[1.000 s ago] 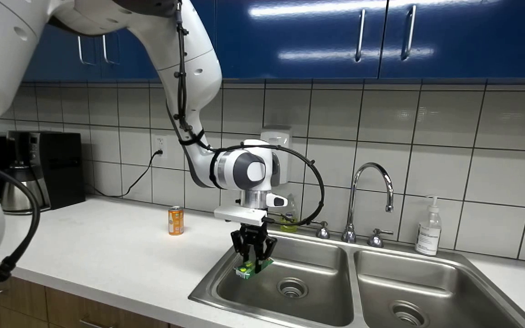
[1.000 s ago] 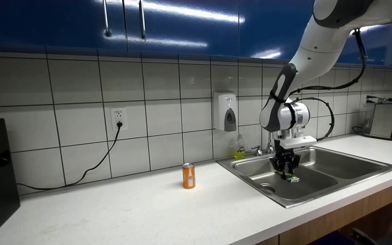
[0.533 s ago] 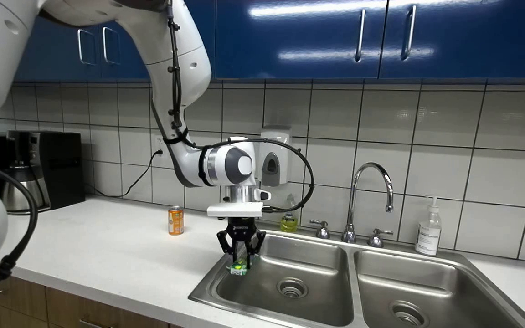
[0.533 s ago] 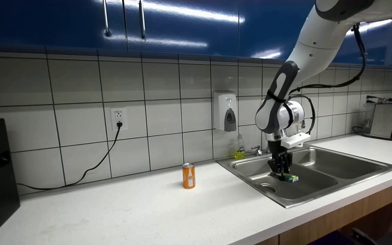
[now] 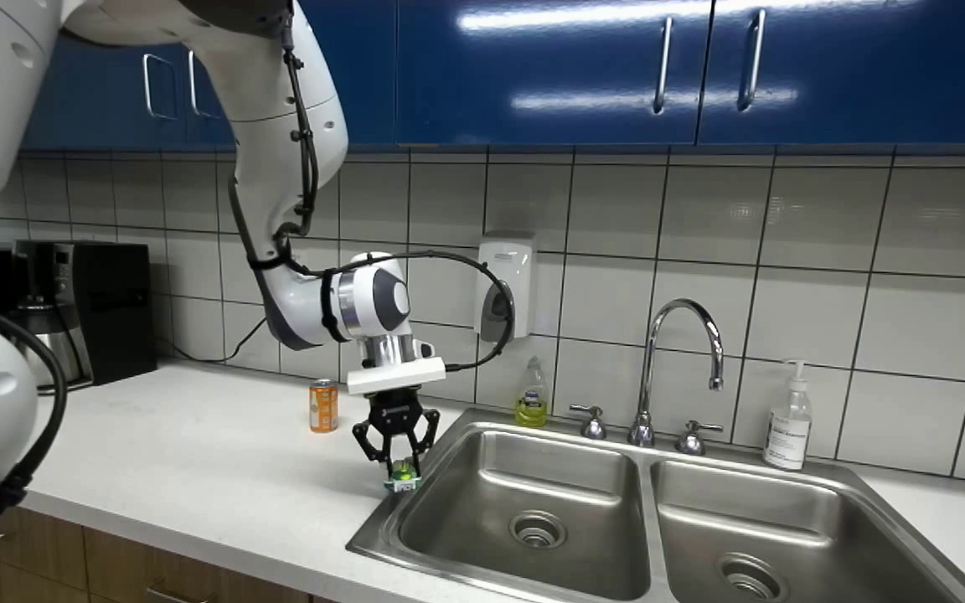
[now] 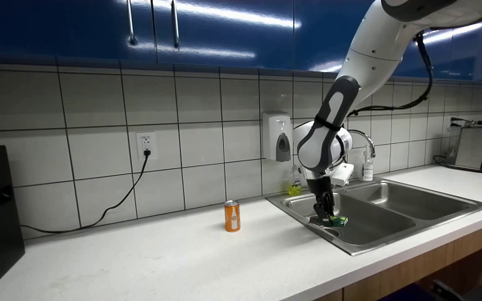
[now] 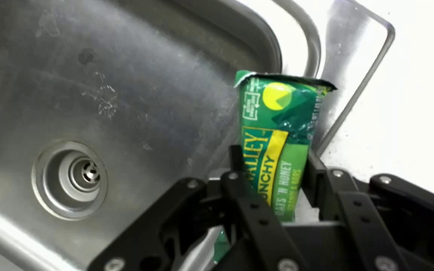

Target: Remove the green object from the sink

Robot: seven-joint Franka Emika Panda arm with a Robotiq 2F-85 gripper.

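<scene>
My gripper point(image 7: 275, 165) was black, the wrapper point(image 7: 277, 145) dark and light green with a yellow disc and band; I saw an orange can point(image 6: 232, 216), blue cabinets point(image 5: 558, 75), dark-gridded tiles point(image 5: 817, 310).

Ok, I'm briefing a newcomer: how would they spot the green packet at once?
Find the steel double sink, then its end towards the orange can. There the end effector grips the green packet. Unlike the can and the bottle of yellow liquid, it carries a yellow stripe and "OATS 'N HONEY" lettering.
</scene>
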